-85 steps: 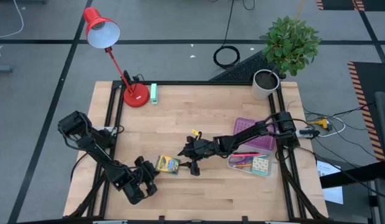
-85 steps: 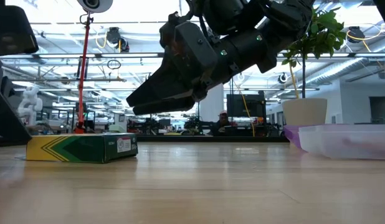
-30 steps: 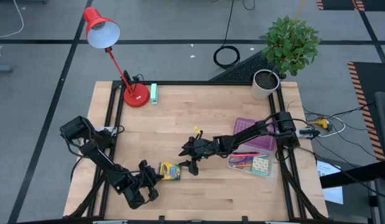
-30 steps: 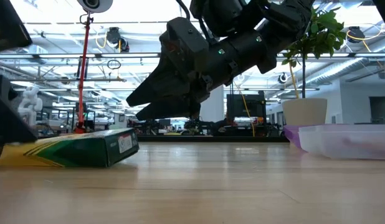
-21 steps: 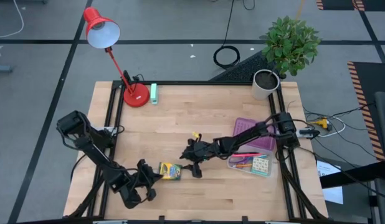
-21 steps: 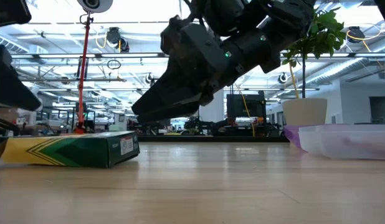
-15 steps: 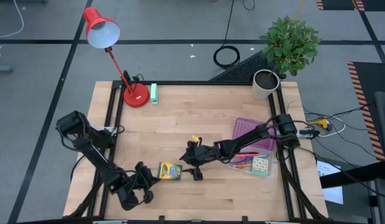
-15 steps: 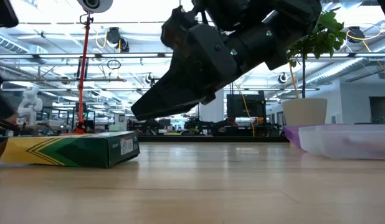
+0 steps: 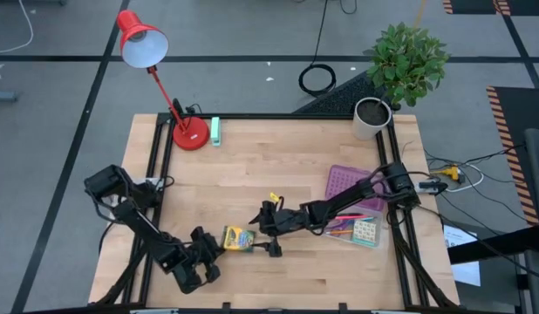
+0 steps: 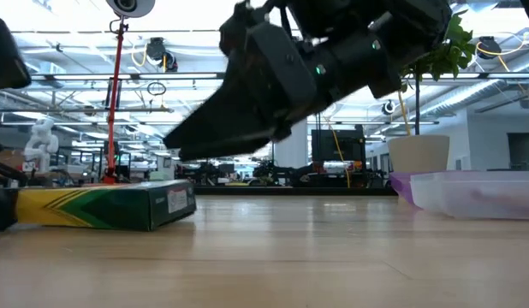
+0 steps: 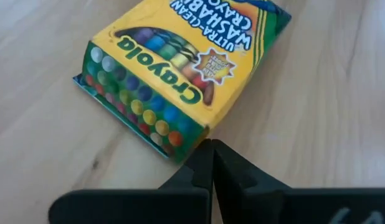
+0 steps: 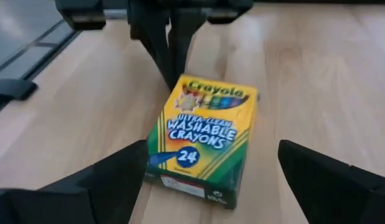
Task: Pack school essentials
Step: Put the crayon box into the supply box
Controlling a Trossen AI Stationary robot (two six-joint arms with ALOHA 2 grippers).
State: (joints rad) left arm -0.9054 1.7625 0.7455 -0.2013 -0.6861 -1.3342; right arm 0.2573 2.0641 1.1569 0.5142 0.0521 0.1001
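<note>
The yellow-green crayon box point(image 9: 237, 238) lies flat on its back on the wooden table, left of centre near the front. My left gripper point(image 9: 218, 244) is shut, its tips point(image 11: 209, 148) at the box's left end. My right gripper point(image 9: 268, 235) hovers low just right of the box, open wide, its fingers point(image 12: 99, 183) spread toward the box point(image 12: 202, 140). At the right, a pale patterned pack point(image 9: 365, 231) and pink and orange pencils point(image 9: 342, 227) lie in a clear case beside a purple pouch point(image 9: 350, 185). My left gripper touches the crayon box with its shut fingertips at a corner of the opening end point(image 11: 194, 134), the end toward the table's left. The fingers slant down from the table's near left. The box lies flat on the table.
A red desk lamp point(image 9: 189, 133) and a small mint-green block point(image 9: 215, 131) stand at the far left, a potted plant point(image 9: 372, 118) at the far right corner. Bare wood lies between the box and the far edge.
The box's left end was tipped up off the table a second ago and now lies flat. My right gripper has moved toward the table's near edge, closer to the box, still open.
</note>
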